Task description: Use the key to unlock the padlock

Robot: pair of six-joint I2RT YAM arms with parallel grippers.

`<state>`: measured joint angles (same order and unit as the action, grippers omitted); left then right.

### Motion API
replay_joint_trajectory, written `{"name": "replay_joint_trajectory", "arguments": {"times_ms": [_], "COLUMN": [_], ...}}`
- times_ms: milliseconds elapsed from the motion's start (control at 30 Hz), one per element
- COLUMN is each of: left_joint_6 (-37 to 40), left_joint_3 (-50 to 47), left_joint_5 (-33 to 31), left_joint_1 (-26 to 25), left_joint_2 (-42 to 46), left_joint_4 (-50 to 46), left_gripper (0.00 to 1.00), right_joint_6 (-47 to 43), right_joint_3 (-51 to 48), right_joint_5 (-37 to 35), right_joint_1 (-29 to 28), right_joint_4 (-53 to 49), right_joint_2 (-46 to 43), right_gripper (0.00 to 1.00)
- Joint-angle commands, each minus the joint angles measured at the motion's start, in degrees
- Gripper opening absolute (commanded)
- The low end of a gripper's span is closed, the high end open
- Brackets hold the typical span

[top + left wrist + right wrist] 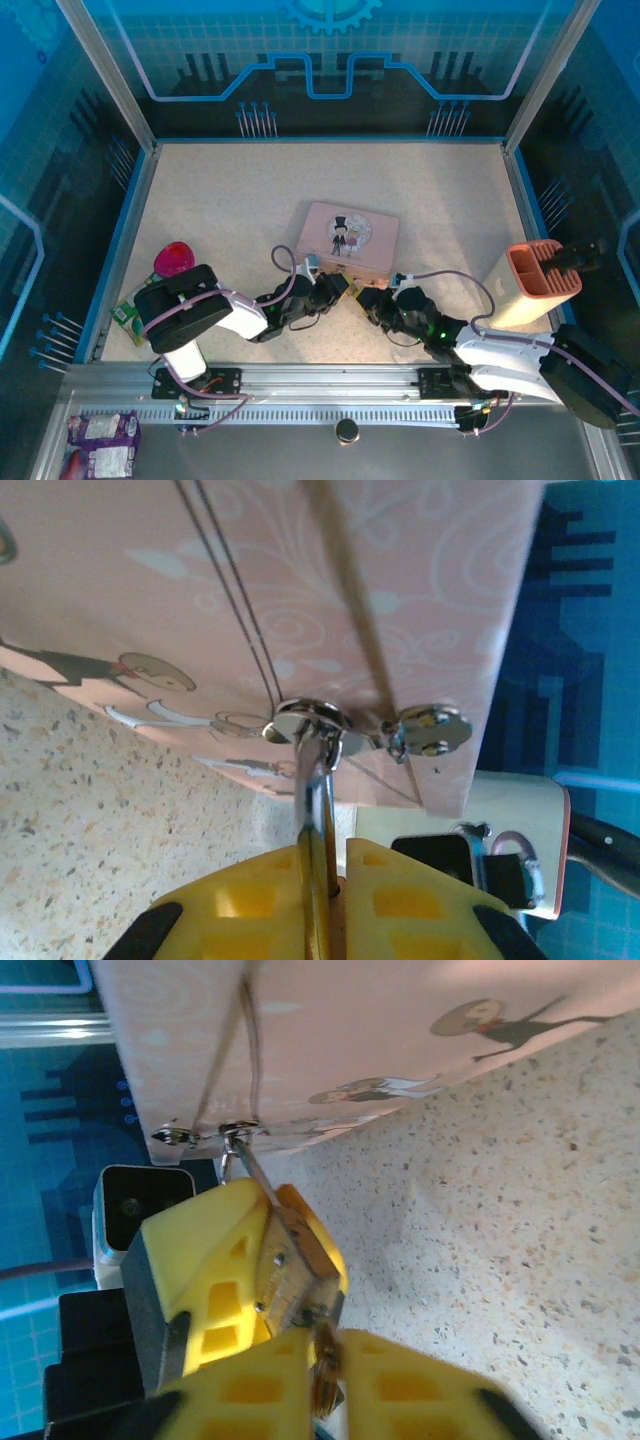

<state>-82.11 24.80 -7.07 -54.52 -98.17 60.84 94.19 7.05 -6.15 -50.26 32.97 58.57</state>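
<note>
The far half of the counter [300,175] lies bare behind the pink tin [347,238], whose near edge is crowded by the left pincer [335,284] and right pincer [367,298] almost touching, while a cream holder [535,285] blocks the right side and a red thing [174,259] and green packet [128,315] block the near left corner.

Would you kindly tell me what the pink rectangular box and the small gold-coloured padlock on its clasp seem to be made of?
The pink rectangular box is probably painted sheet metal: smooth satin faces, printed figures, shiny clasp. The small gold-coloured padlock looks brass-bodied, dull yellowish sheen; its shackle seems polished steel or similar, given mirror-like glints.
</note>
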Motion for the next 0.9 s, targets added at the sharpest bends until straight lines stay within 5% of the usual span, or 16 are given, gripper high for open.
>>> {"name": "replay_joint_trajectory", "arguments": {"times_ms": [0,167,433,567,867], "left_joint_6": [2.7,4.4,9.2,13.6,20.6], "left_joint_3": [1.8,0.9,2.4,2.7,4.2], "left_joint_5": [1.8,1.0,0.3,-0.8,-4.4], "left_joint_1": [-0.6,1.0,2.3,2.6,2.7], "left_joint_2": [3.3,4.7,8.3,11.5,20.5], "left_joint_4": [3.0,0.4,-9.2,-13.5,-26.4], "left_gripper": [0.00,0.00,0.00,0.00,0.00], "right_joint_6": [-4.0,-9.0,-31.9,-45.2,-74.5], "right_joint_3": [3.0,2.0,10.0,12.4,11.4], "right_joint_5": [3.0,1.6,-2.5,-6.1,-19.3], "right_joint_1": [1.6,3.3,3.8,0.9,-16.1], "right_joint_4": [-1.9,-20.6,-39.5,-38.3,-22.6], "right_joint_2": [-2.4,-13.0,-22.0,-20.7,-13.5], "right_gripper": [0.33,0.52,0.44,0.40,0.38]}}
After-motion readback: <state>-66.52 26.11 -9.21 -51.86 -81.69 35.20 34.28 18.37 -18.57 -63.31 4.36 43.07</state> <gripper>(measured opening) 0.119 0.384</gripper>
